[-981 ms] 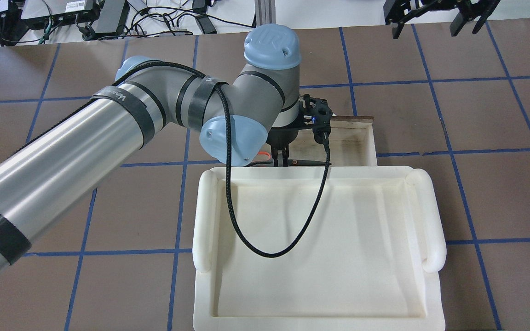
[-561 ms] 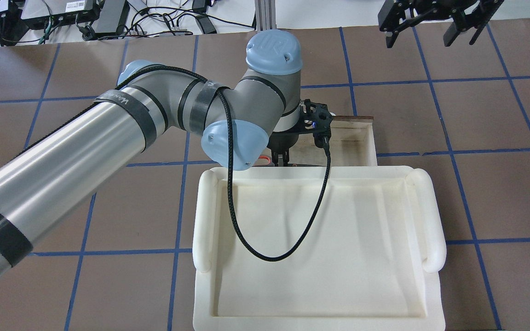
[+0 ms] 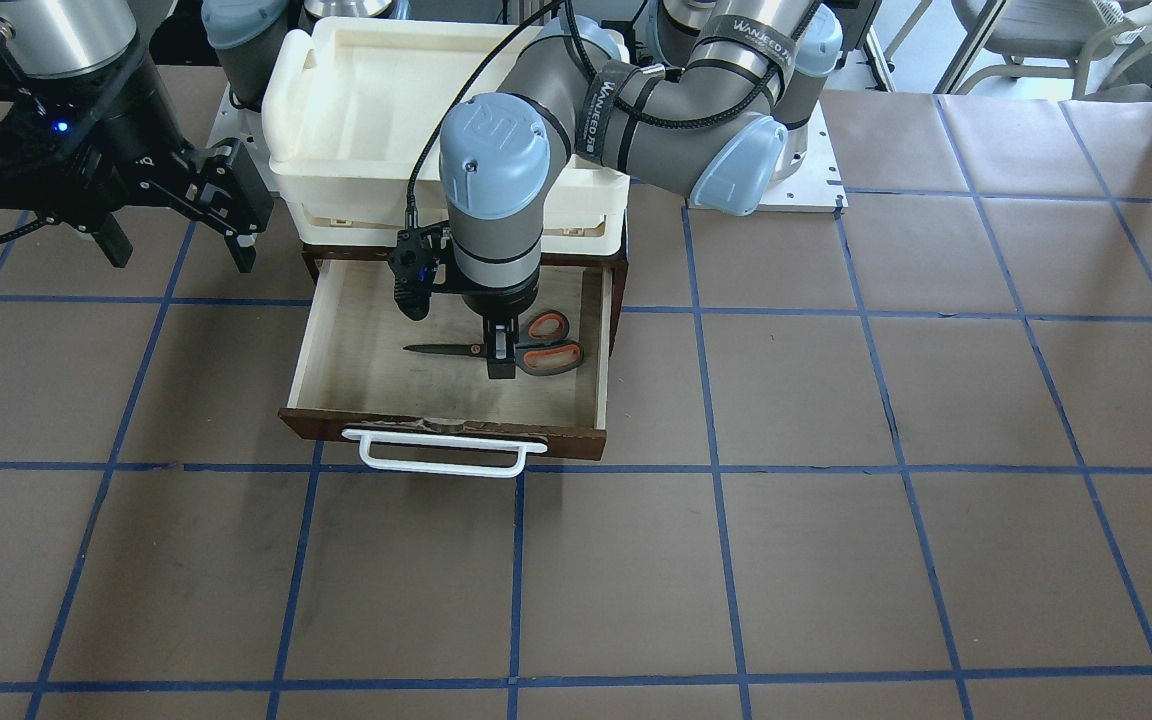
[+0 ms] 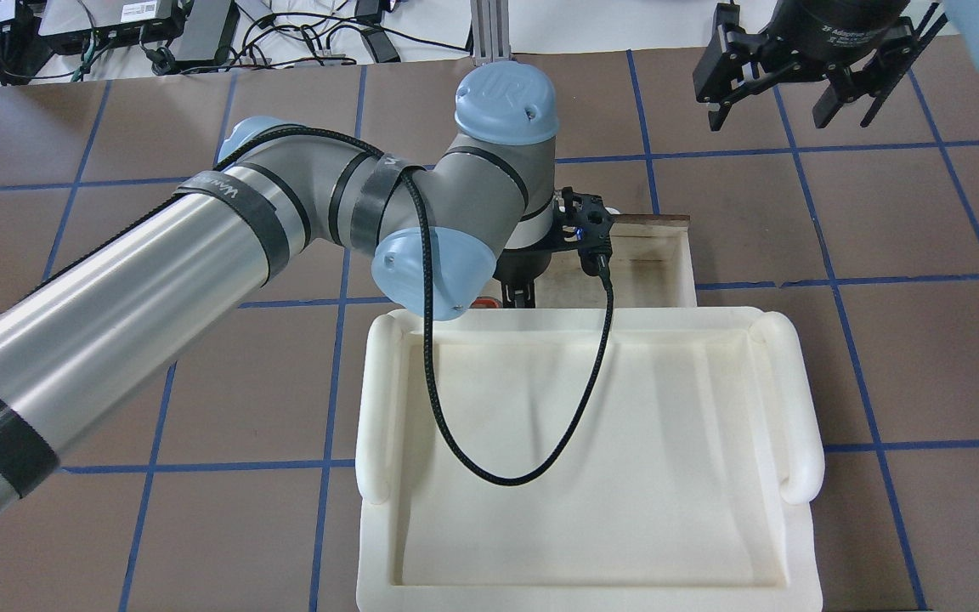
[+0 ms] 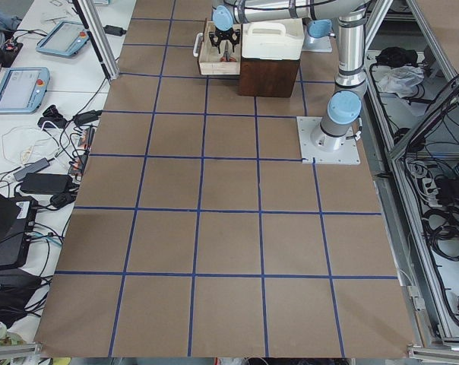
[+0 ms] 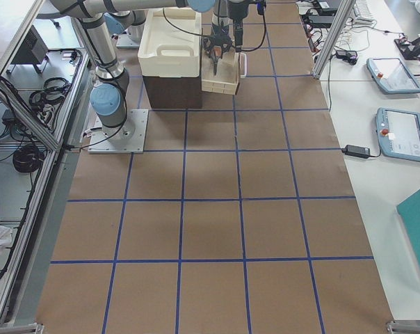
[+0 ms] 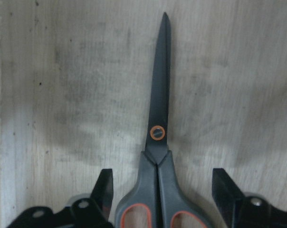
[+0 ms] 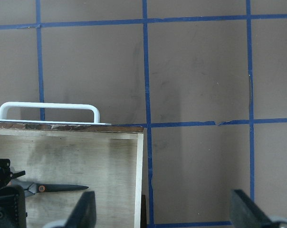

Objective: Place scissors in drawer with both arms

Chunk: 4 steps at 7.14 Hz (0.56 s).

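One silver-grey jointed robot arm with light blue joint caps, the left arm (image 4: 116, 297), is reaching down into the dark brown wooden drawer (image 3: 308, 345). The drawer is standing pulled out, its white bar handle (image 3: 441, 455) facing away from the robot. It is sticking out from beneath a cream-white foam tray (image 4: 375, 399).

The black two-finger left gripper (image 3: 501, 365) is pointing straight down, close above the pale plywood floor. The small pair of scissors (image 7: 158, 118), with slim dark metal blades and grey handles lined in orange-red, is lying flat on that floor. Its blades are closed, its handles are lying toward the robot's left and its tip is pointing toward the robot's right.

In the left wrist view the fingers (image 7: 103, 190) are standing spread wide on either side of the handles, with clear floor showing between each finger and the scissors. They are gripping nothing.

The right arm (image 3: 46, 30) is holding the black right gripper (image 3: 181, 250) in the air over the brown table (image 3: 886, 400) with its blue tape lines, beside the drawer. Its fingers are likewise spread apart and empty.
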{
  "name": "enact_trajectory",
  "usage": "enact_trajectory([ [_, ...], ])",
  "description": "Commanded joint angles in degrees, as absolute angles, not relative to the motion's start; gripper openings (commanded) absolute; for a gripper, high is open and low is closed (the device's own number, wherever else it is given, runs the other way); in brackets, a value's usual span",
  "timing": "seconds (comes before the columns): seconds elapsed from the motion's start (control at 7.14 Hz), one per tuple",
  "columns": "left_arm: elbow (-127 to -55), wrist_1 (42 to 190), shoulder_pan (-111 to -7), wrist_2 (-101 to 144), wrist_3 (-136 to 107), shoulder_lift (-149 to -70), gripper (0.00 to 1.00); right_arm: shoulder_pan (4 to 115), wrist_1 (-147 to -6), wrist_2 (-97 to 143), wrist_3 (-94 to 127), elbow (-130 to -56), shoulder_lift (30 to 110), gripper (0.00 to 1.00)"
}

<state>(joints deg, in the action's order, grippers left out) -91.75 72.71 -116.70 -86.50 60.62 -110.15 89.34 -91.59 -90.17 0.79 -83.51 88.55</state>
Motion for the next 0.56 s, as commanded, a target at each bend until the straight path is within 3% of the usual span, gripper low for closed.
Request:
enact_trajectory([
  [0.0,-90.4,72.5,-115.9,-86.3,60.6,-108.0,0.78,89.4,-91.6,-90.3,0.8,-83.7,88.6,1.00],
  [0.42,-84.0,80.5,-108.8,-85.1,60.0,-103.5,0.78,89.4,-91.6,-90.3,0.8,-84.0,88.6,1.00],
])
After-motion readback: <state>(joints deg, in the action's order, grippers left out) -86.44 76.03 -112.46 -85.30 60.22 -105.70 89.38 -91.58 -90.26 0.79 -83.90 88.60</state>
